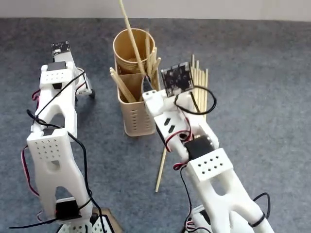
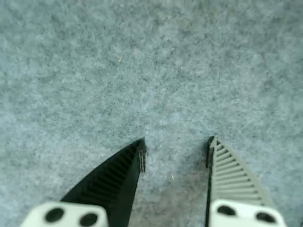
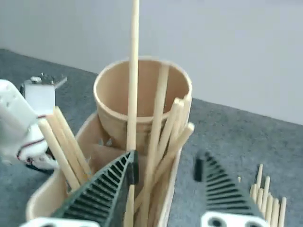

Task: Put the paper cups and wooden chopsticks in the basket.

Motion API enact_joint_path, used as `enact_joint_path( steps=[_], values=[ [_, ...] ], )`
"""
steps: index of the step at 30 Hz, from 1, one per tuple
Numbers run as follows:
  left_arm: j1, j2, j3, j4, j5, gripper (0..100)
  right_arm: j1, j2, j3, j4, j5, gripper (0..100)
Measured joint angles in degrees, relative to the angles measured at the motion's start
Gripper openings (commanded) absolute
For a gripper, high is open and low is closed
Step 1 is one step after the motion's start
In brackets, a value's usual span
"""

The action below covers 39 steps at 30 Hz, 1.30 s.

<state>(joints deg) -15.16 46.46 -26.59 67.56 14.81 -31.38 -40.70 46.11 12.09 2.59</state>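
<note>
The beige perforated basket [image 1: 132, 114] [image 3: 45, 198] stands mid-table with a paper cup [image 1: 132, 48] [image 3: 113, 118] upright in its far end. Several wooden chopsticks [image 1: 121, 87] [image 3: 64, 146] lean inside it. My right gripper [image 1: 148, 87] [image 3: 165, 163] hovers open over the basket. One tall chopstick [image 1: 127, 24] [image 3: 134, 71] stands nearly upright beside the cup, resting against the tip of one finger [image 3: 109, 189]. A bundle of chopsticks [image 1: 200, 82] [image 3: 267, 203] lies on the carpet right of the basket. My left gripper [image 2: 176, 144] [image 1: 89, 92] is open over bare carpet, left of the basket.
A single chopstick [image 1: 162, 167] lies on the grey carpet in front of the basket, partly under the right arm. A pale wall rises behind the table's far edge [image 3: 227, 52].
</note>
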Motion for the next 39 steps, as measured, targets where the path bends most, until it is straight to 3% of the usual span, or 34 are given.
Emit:
enact_joint_path(
  steps=[7, 11, 16, 23, 39],
  values=[
    [0.0, 0.0, 0.0, 0.0, 0.0, 22, 4.4, 0.0, -20.4, 17.8, 0.0, 24.1],
    [0.0, 0.0, 0.0, 0.0, 0.0, 22, 12.2, 0.0, -28.6, 30.9, 0.0, 24.1],
    [0.4, 0.0, 0.0, 0.0, 0.0, 22, 24.7, 1.8, -24.8, 42.0, 1.1, 24.1],
    [0.6, 0.0, 0.0, 0.0, 0.0, 22, 26.4, 16.3, -10.5, 35.6, 3.3, 24.1],
    [0.6, 0.0, 0.0, 0.0, 0.0, 22, 26.6, 43.3, -10.0, 21.3, 3.6, 24.1]
  ],
)
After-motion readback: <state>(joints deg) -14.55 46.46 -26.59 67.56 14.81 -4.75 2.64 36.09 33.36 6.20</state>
